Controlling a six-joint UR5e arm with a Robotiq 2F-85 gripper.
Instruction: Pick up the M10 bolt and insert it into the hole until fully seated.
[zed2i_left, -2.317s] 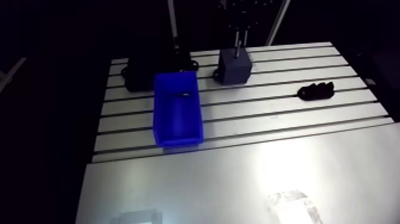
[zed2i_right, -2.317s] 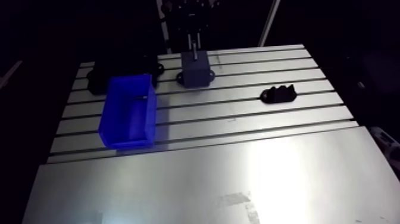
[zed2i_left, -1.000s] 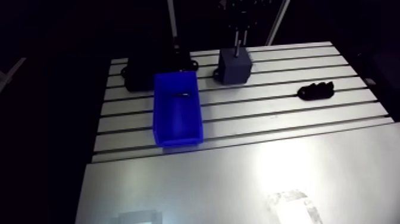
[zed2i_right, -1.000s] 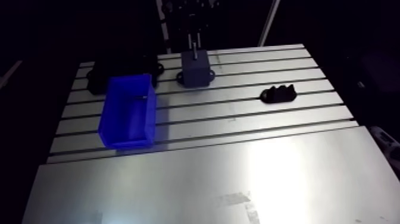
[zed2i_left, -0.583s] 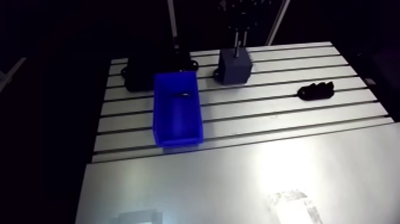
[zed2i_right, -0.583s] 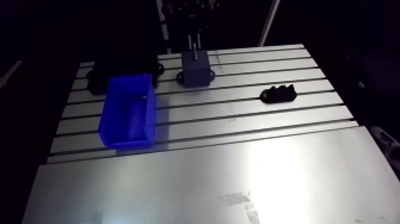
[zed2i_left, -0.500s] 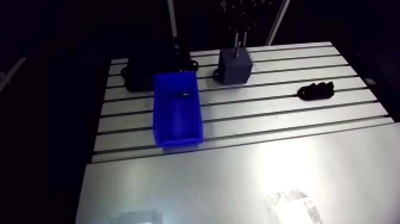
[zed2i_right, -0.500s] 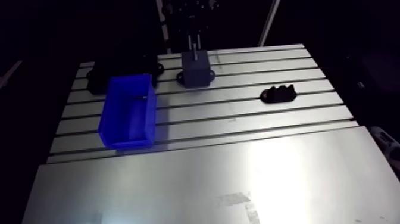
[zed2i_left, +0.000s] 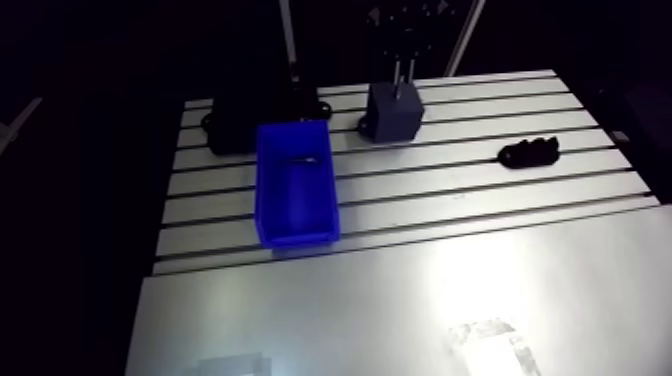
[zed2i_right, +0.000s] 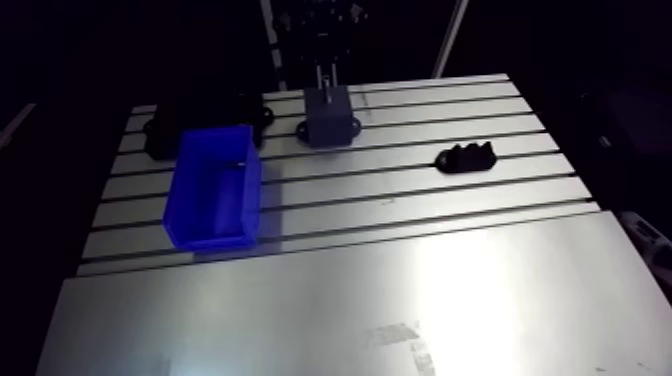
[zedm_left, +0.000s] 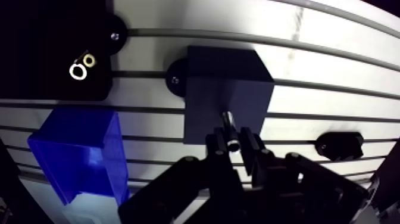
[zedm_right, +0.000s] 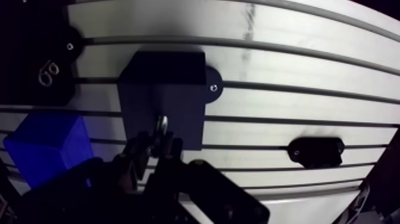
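1. One bolt (zedm_left: 231, 130) is the whole job. It is clamped upright between the two fingers (zedm_left: 217, 152) of the gripper (zedm_left: 234, 143), with its shank pointing down at the top face of the grey block (zedm_left: 226, 83).
2. Insertion looks to be the step in hand: the pick-up is done, the seating is not. In the arm view a bright length of shank shows above the block, with the gripper directly over it. The hole is hidden under the bolt, so I cannot tell whether the tip has entered.
3. Next, I judge, comes a straight push down along the bolt's own line, kept upright so it does not bind. The fingers should let go only once the head sits on the block.
4. Underneath is a slotted metal table (zedm_left: 333, 65), and the block stands across its grooves.
5. Around the block there is space to work. A blue bin (zedm_left: 89, 161) sits near one side, with a black plate (zedm_left: 41, 36) carrying two metal rings (zedm_left: 82, 65) next to it. A small black piece (zedm_left: 339, 145) lies well apart on the other side — none of them crowds the way down.
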